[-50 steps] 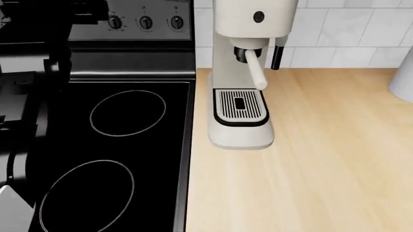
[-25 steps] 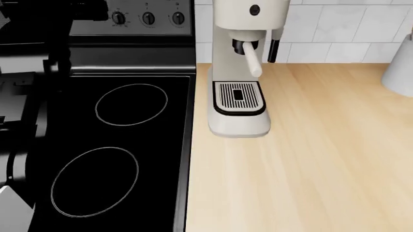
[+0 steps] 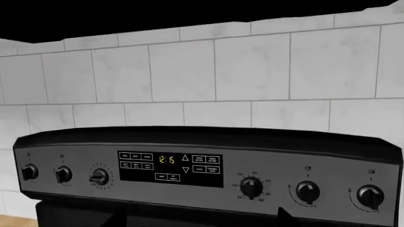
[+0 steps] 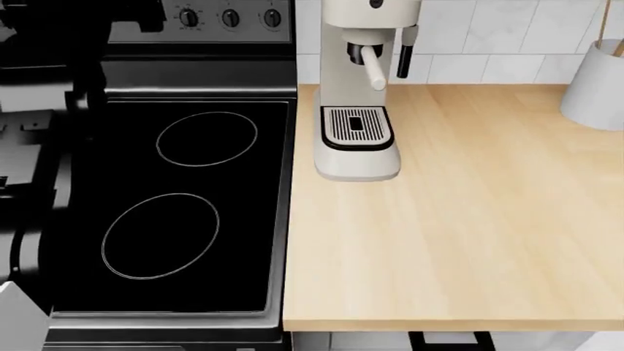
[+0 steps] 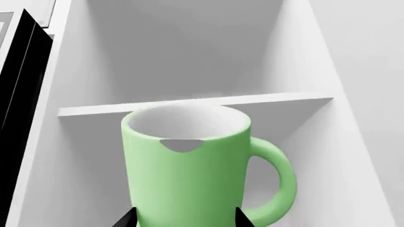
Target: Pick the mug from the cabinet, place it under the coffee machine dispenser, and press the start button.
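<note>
The right gripper fingers sit either side of the green mug, maybe squeezing it; left fingers wide apart, empty.

The only text that can be read is on the stove's control panel, seen from the left wrist camera. Its small dark display shows the yellow digits "12:15". Two white arrow signs, one pointing up and one pointing down, sit just beside the digits. The small white-lettered buttons around the display and the markings ringing the knobs are too small to read. No other picture shows readable text.
</note>
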You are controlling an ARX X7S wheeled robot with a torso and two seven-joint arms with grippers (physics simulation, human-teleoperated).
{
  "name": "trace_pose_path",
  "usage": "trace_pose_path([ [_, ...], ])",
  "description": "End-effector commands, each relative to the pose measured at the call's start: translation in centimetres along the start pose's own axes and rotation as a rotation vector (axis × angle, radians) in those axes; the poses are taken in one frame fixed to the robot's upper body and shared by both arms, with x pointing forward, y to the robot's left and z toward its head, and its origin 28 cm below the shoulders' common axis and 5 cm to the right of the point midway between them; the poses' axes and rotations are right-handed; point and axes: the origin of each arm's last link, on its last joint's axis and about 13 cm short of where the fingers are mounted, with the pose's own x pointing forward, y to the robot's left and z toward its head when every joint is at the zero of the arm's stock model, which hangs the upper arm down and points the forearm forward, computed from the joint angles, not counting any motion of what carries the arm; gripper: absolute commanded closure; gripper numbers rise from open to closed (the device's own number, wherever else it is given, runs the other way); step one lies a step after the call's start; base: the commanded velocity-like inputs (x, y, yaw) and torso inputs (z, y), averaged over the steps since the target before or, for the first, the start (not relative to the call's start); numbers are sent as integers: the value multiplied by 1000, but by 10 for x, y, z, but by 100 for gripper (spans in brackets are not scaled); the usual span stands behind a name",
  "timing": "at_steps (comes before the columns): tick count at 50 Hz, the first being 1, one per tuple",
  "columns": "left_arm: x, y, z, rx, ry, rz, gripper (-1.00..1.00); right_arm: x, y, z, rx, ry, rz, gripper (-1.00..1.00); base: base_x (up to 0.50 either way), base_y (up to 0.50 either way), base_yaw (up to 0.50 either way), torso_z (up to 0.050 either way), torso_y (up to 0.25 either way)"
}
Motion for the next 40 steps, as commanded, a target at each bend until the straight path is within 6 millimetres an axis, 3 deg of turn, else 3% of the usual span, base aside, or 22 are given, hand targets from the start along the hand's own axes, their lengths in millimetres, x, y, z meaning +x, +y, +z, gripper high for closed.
trace_pose_path([
  [1,0,0,-4,-3,7,-1,-100,-33,-1,2,-11,28,-7,100,0,0,0,0,0],
  [14,-1,0,-7,-2,13,-3,-100,-95,0,-6,6,94,34,100,0,0,0,0,0],
  [26,-1,-1,-9,-1,17,-1,-100,-137,-1,-43,24,198,55,100,0,0,0,0,0],
  [40,-1,0,-10,-1,19,-2,-100,-169,-10,-85,25,301,27,100,0,0,0,0,0],
])
